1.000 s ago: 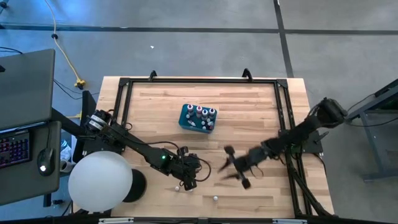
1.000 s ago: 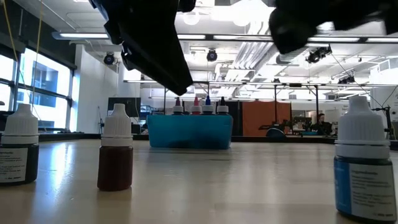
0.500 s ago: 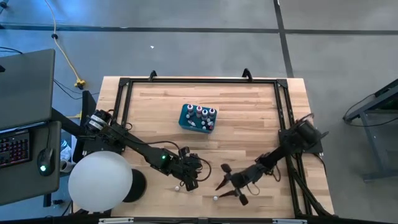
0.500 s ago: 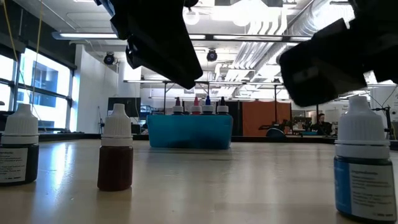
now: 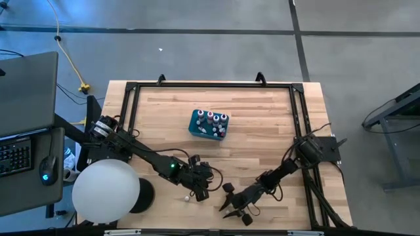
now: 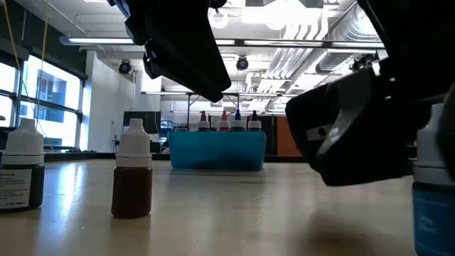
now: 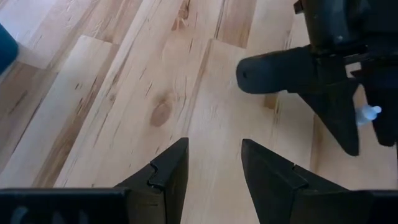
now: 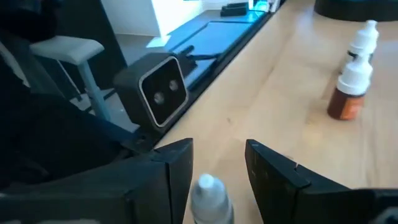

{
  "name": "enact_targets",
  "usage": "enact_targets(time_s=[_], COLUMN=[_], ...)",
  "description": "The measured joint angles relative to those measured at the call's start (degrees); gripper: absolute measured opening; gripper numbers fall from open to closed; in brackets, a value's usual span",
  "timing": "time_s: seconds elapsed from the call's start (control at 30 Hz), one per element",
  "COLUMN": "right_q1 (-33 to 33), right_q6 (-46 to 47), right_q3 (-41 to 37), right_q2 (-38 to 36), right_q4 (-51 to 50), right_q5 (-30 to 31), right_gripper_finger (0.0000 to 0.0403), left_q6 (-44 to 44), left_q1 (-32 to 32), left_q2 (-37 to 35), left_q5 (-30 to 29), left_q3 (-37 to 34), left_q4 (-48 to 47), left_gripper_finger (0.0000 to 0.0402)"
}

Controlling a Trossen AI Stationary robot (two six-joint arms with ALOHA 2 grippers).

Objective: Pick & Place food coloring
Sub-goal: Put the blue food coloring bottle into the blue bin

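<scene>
The food coloring bottles are tiny and white-capped. Several stand upright in the teal box (image 5: 209, 124) at mid-table. Others stand loose on the wood near the near edge: a dark one (image 6: 20, 175), a brown-red one (image 6: 133, 178) and a blue one (image 6: 431, 206). My right gripper (image 5: 228, 204) is low by the near edge and open. A white-capped bottle (image 8: 210, 196) stands between its fingers; whether they touch it, I cannot tell. My left gripper (image 5: 197, 189) hovers open just to the left, over bare wood, beside a loose bottle (image 5: 187, 196).
A small grey camera (image 8: 158, 91) sits on the near table edge in front of my right gripper. A black metal frame (image 5: 296, 118) rims the tabletop. A white globe lamp (image 5: 105, 191) covers the near-left corner. Bare wood lies between the teal box and the grippers.
My right gripper has swung toward the table's near edge and to the left, dropping low until its fingers stand on either side of the bottle by the near edge. In the low view it now hides part of the blue bottle. My left arm has kept still.
</scene>
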Motion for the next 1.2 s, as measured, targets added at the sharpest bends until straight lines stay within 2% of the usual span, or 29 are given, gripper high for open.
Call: enact_targets(time_s=[0.33, 0.43, 0.6, 0.7, 0.8, 0.9, 1.07, 1.1, 1.2], right_q1=[-0.1, -0.1, -0.2, -0.9, -2.3, -4.6, -10.0, -11.3, -16.5], right_q6=[0.2, 0.1, 0.1, 0.0, -2.1, -6.6, -15.1, -15.8, -16.2], right_q3=[-0.8, -0.8, -0.8, -0.8, -0.8, -0.8, -1.8, -2.1, -2.8], right_q2=[0.0, 0.0, 0.0, 0.0, -1.2, -5.2, -15.6, -17.6, -21.7], right_q4=[-0.7, -0.7, -0.4, 1.6, 2.9, 1.5, -11.0, -14.0, -20.3], right_q5=[-0.7, -1.1, -1.2, -0.5, 2.6, 8.5, 22.2, 22.9, 18.5], right_gripper_finger=[0.0136, 0.0117, 0.0062, 0.0059, 0.0059, 0.0065, 0.0068, 0.0063, 0.0058], left_q6=[0.0, 0.0, 0.0, 0.0, 0.0, 0.0, -0.2, -0.4, -0.7], left_q1=[0.0, 0.0, 0.0, 0.0, 0.0, 0.0, 0.2, 0.4, 0.4], left_q2=[0.0, 0.0, 0.0, 0.0, 0.0, 0.0, -0.2, -0.2, -0.3], left_q5=[0.0, 0.0, 0.0, 0.0, -0.1, -0.2, -2.4, -3.2, -10.0], left_q3=[0.0, 0.0, 0.0, 0.0, 0.0, 0.0, 0.0, 0.0, -0.1], left_q4=[0.0, 0.0, 0.0, 0.0, 0.1, 0.0, -0.6, -0.5, -2.0], left_gripper_finger=[0.0145, 0.0145, 0.0145, 0.0145, 0.0145, 0.0145, 0.0145, 0.0145, 0.0144])
